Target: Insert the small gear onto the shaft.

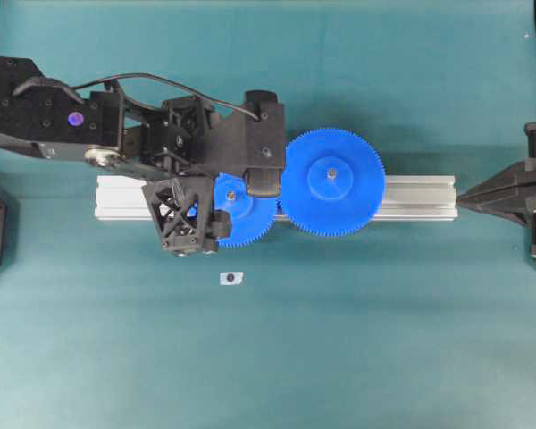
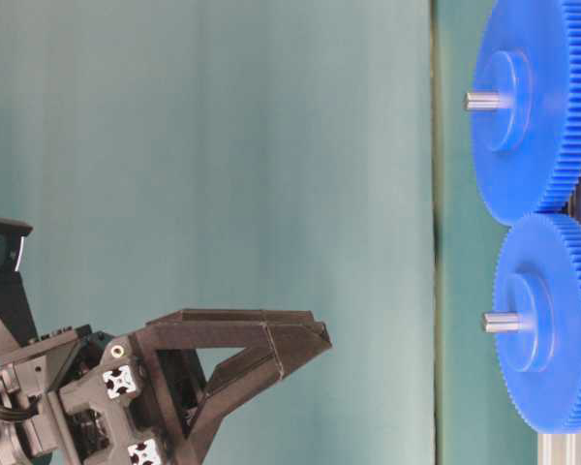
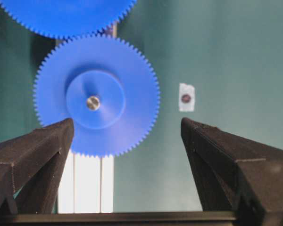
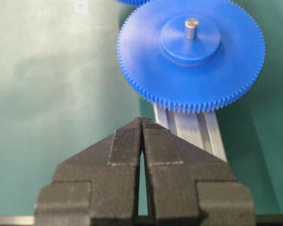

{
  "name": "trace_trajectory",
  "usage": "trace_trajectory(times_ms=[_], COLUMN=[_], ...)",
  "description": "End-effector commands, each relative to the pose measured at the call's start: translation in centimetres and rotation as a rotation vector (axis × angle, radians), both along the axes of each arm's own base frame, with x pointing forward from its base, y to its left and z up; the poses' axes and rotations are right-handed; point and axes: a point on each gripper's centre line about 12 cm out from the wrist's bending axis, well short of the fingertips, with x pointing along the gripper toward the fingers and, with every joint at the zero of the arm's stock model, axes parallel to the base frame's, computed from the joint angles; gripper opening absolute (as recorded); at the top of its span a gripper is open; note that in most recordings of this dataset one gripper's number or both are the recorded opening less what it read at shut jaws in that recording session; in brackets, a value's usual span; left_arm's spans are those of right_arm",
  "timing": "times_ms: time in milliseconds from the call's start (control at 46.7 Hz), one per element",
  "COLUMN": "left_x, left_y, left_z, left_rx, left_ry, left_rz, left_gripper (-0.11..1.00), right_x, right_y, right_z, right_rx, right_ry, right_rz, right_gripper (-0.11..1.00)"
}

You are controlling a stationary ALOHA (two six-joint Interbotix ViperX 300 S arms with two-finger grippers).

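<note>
Sitting on the shaft [image 3: 93, 102]: the small gear [image 3: 96, 96], blue plastic, finely toothed, its raised round hub ringed about the grey pin tip that shows at its centre. Its teeth meet those of the large gear [image 1: 332, 182] beside it; both ride on a silvery aluminium rail [image 1: 420, 197] that lies across the teal table [image 1: 339, 340].

Large gear: blue, wider, own grey pin tip at the hub, seen close in the right wrist view.

Left claw [image 3: 127, 129]: jaws spread wide, nothing between them, hovering above the small gear. From overhead the arm's black body covers part of that gear. Neither finger touches the gear in the left wrist view.

Right claw [image 4: 142, 123]: fingertips pressed together, holding nothing, parked near the rail's right end, apart from the large gear.

White tag [image 1: 230, 278]: small, with a dark dot, lying on the table just in front of the rail, near the small gear and touching nothing.
</note>
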Motion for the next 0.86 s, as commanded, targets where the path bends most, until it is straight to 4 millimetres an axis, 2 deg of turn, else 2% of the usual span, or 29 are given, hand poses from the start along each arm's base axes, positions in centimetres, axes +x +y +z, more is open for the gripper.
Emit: trace_trajectory(times_ms=[0,835], left_x=[-0.1,0.01], left_y=[-0.09,-0.09], left_z=[2.28,2.04], left_rx=[0.005,0.005], left_ry=[-0.066,-0.06], left_rz=[-0.005,-0.006], left_gripper=[0.87,0.87], right_x=[0.25,0.04], right_y=[-0.03,-0.03], right_z=[0.5,0.61], right_rx=[0.016,0.016], right_ry=[-0.018,-0.034], right_rz=[-0.01,-0.011], right_gripper=[0.04,0.04])
